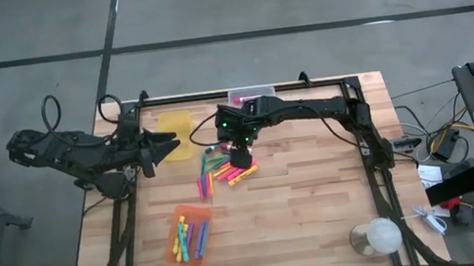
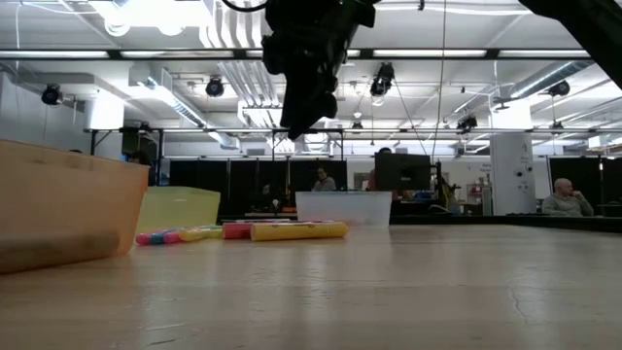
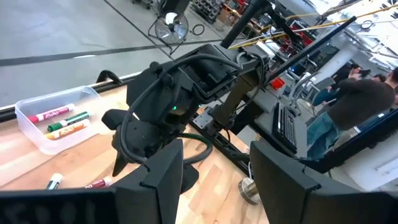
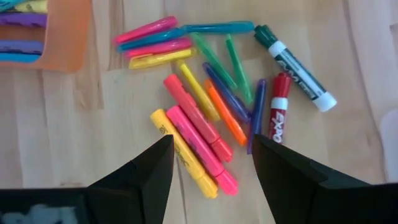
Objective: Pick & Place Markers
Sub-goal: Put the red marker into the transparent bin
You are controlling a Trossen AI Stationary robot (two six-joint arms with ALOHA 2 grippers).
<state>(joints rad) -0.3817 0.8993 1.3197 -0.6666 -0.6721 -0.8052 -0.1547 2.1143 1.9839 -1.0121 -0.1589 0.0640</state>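
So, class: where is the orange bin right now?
In the high view the orange bin sits on the table's left half, at the bottom of the picture, markers inside, below the loose markers under the right gripper.

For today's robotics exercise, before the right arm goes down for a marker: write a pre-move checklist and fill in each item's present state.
1. Right gripper open: ok, fingers spread.
2. Right gripper empty: ok, nothing between the fingers.
3. Above the loose markers: ok, the pile lies directly beneath; pink marker sits between the fingertips.
4. Target separated from neighbours: not ok, yellow marker touches it.
5. Orange bin has room: ok, only partly filled.
6. Left gripper out of the way: ok, over the yellow bin, away from the pile.
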